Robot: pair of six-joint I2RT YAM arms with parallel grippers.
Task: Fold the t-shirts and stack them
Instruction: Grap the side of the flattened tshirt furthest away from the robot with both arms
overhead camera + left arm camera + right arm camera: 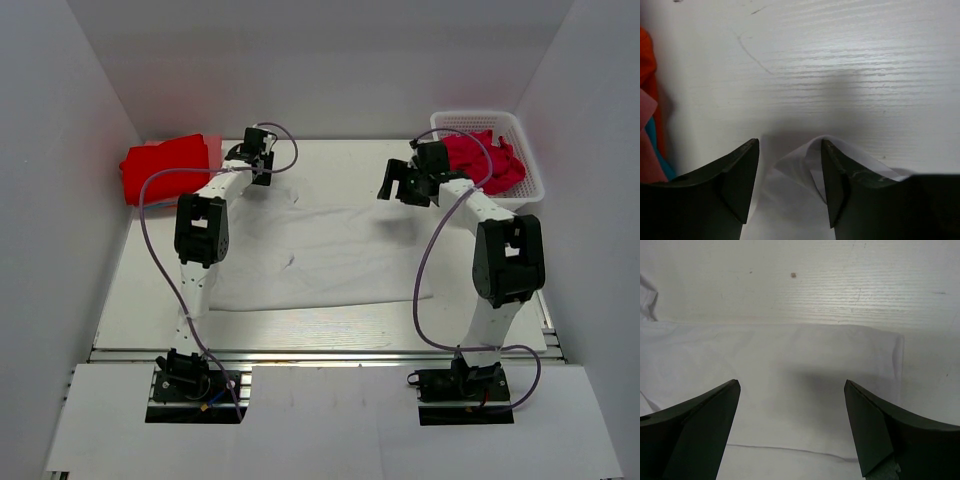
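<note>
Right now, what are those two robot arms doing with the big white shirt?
It looks like they're about to fold it. The white t-shirt lies spread flat on the table. The left claw is open around its far corner, which curls up between the fingers. The right claw hangs open over the far edge, holding nothing. A red pile sits far left; a white basket far right holds more red clothes.

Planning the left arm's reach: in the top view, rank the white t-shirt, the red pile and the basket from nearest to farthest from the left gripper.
1. White t-shirt, mid-table, its far-left corner right at the left gripper.
2. Red pile, far-left corner.
3. Basket, far-right corner.
</note>
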